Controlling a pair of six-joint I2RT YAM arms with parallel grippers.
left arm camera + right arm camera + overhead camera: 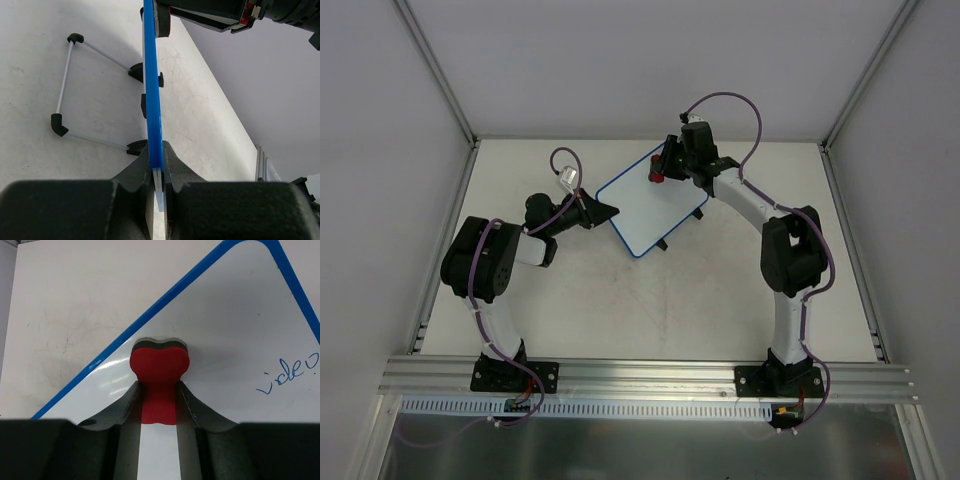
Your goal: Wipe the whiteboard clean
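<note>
left jaws: you're clamping the whiteboard (pixel 650 200) edge
right jaws: you're gripping the eraser (pixel 160 362)
writing (pixel 292 374): sitting sideways off the eraser, not ahead

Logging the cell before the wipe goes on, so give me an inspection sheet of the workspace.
Surface: pale table, faint scuffs.
Job's things: whiteboard, blue writing not yet wiped; red eraser on its face near the rim.
Clutter: nothing seen.
Grippers: left gripper shut on the whiteboard's blue rim; right gripper shut on the red eraser.
Cables: purple cables looped along both arms.
Surroundings: white walls, aluminium frame at the near edge.
</note>
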